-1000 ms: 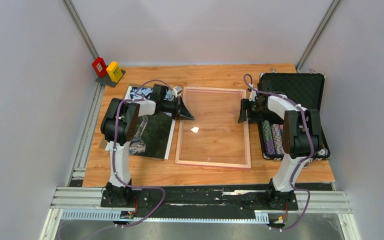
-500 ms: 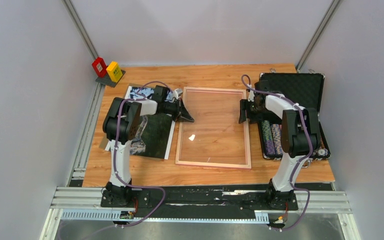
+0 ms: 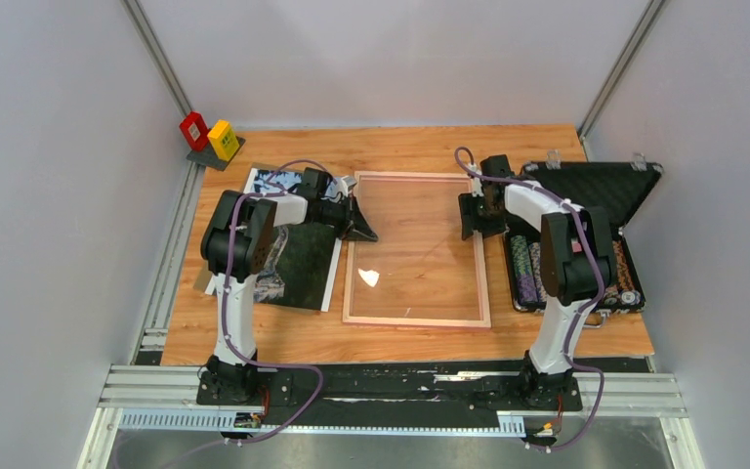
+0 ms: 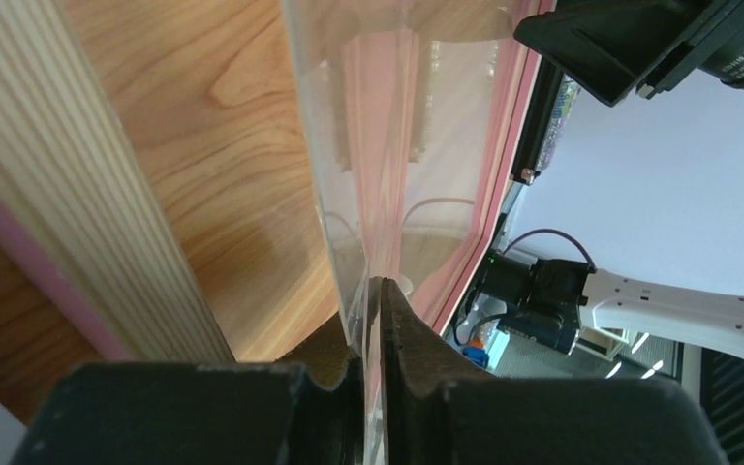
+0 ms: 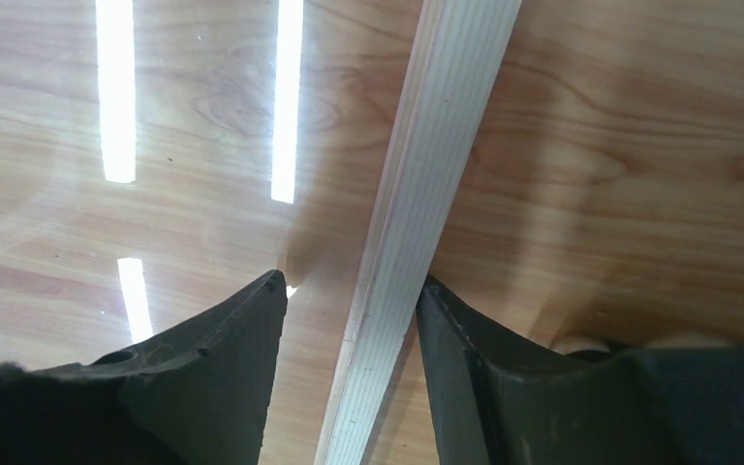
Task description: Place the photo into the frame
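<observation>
The wood table (image 3: 420,147) holds it all. The frame (image 3: 415,319) lies in the middle of it, wood side up, between our two arms. It is big, thin and stiff, and we think it is light. Its clear pane (image 4: 387,145) looks slippery and could crack or pop out, so we think the border is the safer place to hold, one long side in each tool. The photo (image 3: 303,264) lies flat on the table just left of the frame, partly under our left arm. It is thin and bendy, so it is best lifted by an edge, or it may crease. The open black case (image 3: 596,186) sits just right of the frame, close to our right arm, and could get bumped. Our left tool (image 4: 372,291) is pressed nearly together and pinches the thin edge of the clear pane. Our right tool (image 5: 351,279) is spread, one finger on each side of the frame's right border. Rows of round chips (image 3: 529,269) sit in the case. A small red box (image 3: 193,130) and a yellow box (image 3: 223,140) stand close together at the far left corner.
</observation>
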`<state>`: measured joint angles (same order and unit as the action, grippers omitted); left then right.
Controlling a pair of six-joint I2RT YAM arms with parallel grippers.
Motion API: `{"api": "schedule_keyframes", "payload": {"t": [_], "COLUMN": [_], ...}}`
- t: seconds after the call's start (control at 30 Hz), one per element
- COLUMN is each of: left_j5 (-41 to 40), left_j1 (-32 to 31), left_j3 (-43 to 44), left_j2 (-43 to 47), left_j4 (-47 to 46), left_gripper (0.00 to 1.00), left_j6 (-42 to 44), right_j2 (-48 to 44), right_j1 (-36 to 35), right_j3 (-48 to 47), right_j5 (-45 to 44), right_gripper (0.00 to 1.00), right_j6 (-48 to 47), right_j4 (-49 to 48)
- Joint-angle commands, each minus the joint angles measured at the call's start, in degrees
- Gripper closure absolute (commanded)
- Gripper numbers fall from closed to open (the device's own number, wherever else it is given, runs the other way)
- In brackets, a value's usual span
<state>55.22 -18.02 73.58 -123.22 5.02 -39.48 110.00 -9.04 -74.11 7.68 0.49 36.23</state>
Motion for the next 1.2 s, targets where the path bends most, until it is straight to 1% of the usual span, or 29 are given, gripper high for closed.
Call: {"api": "schedule_keyframes", "payload": {"t": [0.0, 0.03, 0.27, 0.37, 0.7, 0.77, 0.8, 0.97, 1.07, 1.17], "left_j5": [-0.3, -0.4, -1.0, -1.1, -2.3, -2.8, -3.2, -5.5, -7.1, -9.4], "left_j1": [-0.9, -0.9, -0.8, -0.9, -0.9, -0.9, -0.9, -1.0, -0.9, -0.9], "left_j3": [2.1, 2.3, 2.8, 3.2, 4.8, 5.1, 5.5, 6.6, 7.6, 8.3], "left_j2": [0.3, 0.4, 0.3, 0.3, 1.1, 1.5, 1.7, 3.1, 3.8, 4.8], "left_j4": [2.4, 2.8, 4.6, 5.2, 8.7, 9.8, 10.6, 14.5, 17.2, 20.3], "left_gripper": [0.86, 0.82, 0.64, 0.55, 0.35, 0.31, 0.26, 0.14, 0.05, 0.01], "left_j6": [2.7, 2.9, 4.1, 4.5, 6.8, 7.6, 7.9, 10.6, 12.8, 14.4], "right_j2": [4.6, 4.6, 4.9, 5.0, 5.1, 5.1, 5.1, 4.7, 4.4, 4.0], "right_j1": [-2.1, -2.1, -2.2, -2.2, -2.2, -2.2, -2.3, -2.2, -2.2, -2.2], "right_j3": [0.7, 0.7, 0.5, 0.5, 0.6, 0.5, 0.6, 0.7, 0.8, 1.1], "right_j5": [2.5, 2.6, 2.4, 2.3, 2.3, 2.3, 2.2, 2.0, 1.8, 1.7], "right_gripper": [0.47, 0.47, 0.47, 0.47, 0.47, 0.47, 0.47, 0.47, 0.47, 0.47], "right_j6": [-1.7, -1.6, -1.6, -1.7, -1.8, -1.8, -1.8, -1.9, -1.9, -2.0], "right_j4": [-4.6, -4.7, -4.6, -4.5, -4.4, -4.3, -4.3, -4.3, -4.3, -4.3]}}
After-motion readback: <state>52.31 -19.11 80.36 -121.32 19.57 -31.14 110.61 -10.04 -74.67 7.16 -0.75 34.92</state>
